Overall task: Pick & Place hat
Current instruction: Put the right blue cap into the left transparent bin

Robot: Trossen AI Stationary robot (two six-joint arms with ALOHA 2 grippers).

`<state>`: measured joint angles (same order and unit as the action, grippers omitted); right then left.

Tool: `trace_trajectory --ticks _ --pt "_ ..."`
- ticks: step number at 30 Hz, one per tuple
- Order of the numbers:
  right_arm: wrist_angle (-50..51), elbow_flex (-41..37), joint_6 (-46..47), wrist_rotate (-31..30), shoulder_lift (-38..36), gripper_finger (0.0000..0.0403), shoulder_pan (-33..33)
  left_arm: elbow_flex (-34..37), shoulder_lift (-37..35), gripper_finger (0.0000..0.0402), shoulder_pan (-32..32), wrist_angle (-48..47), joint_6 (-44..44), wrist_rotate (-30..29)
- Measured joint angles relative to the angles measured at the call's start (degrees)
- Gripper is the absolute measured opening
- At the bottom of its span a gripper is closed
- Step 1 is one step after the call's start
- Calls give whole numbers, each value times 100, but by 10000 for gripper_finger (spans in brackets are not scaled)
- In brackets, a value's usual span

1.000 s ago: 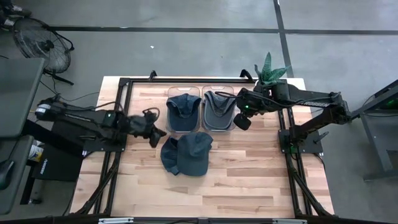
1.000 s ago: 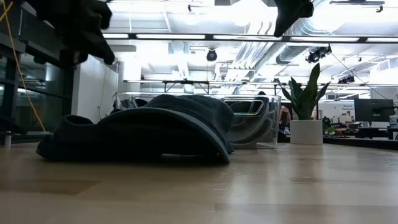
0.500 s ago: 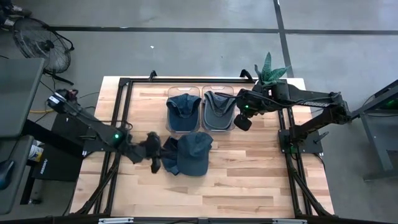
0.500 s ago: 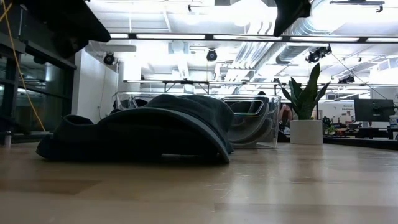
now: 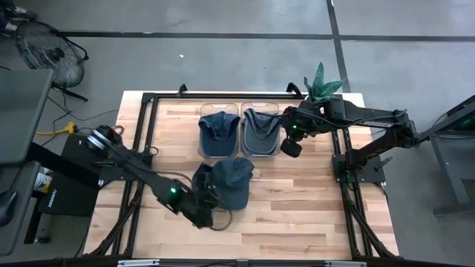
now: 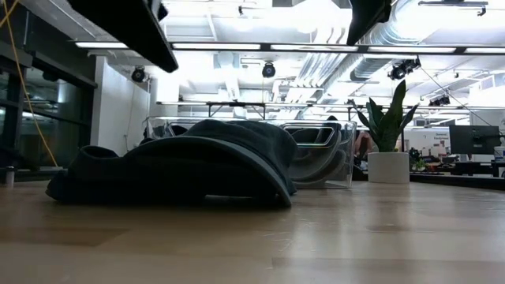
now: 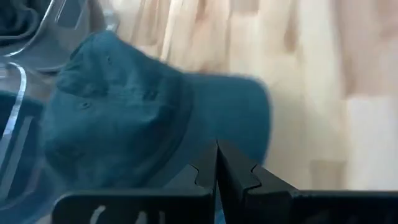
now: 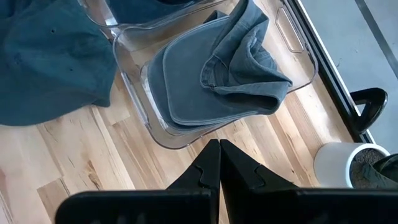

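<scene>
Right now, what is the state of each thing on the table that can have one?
Loose hat: lying on the bare table, not in a bin, not held.
Left bin: holds one hat.
Right bin: holds two stacked hats, the top one crumpled.
Left gripper: shut, empty, beside the loose hat.
Right gripper: shut, empty, beside the right bin.

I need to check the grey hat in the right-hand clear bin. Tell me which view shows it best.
The right wrist view: the grey hat fills the clear bin, crumpled, brim flat. The high view shows it small. The low view only glimpses the bin behind the hat on the table. The left wrist view misses it.
</scene>
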<state>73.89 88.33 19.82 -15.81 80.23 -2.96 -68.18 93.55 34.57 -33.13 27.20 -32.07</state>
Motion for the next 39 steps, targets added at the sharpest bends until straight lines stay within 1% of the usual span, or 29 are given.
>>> trace_trajectory --ticks 2,5,7,10,13,18,22,26,30,33,36,39 --pt "-1 0 -69 7 0 0 0 -589 417 0 0 -731 0 -157" --pt "0 0 -86 -7 0 0 2 -1302 876 0 8 -1563 -1 -369" --pt "-2 0 -109 -7 0 0 0 -1662 1083 0 35 -1900 -33 -453" --pt "-3 0 -193 -23 0 0 0 -1916 1307 0 88 -2165 -284 -456" --pt "-11 0 -227 -29 0 0 0 -1957 1448 0 161 -2239 -382 -428" --pt "-7 0 -235 -32 0 0 0 -1954 1519 0 385 -2480 -343 -448" --pt "43 0 -228 -86 0 0 0 -1957 1514 0 572 -2488 -341 -466" --pt "147 -51 -33 -91 -4 0 35 -1957 1514 0 787 -2457 -291 -652" --pt "115 -559 282 -80 -118 0 222 -1957 1730 0 968 -2195 -298 -751" --pt "-93 -1127 776 -47 -269 0 429 -1946 1940 0 1088 -2277 -305 -918" --pt "-574 -1707 1317 -38 -485 0 781 -1958 2108 0 1134 -2231 -293 -940" --pt "-1363 -2322 1882 -34 -718 0 1268 -1952 2304 0 1125 -2112 -291 -943"
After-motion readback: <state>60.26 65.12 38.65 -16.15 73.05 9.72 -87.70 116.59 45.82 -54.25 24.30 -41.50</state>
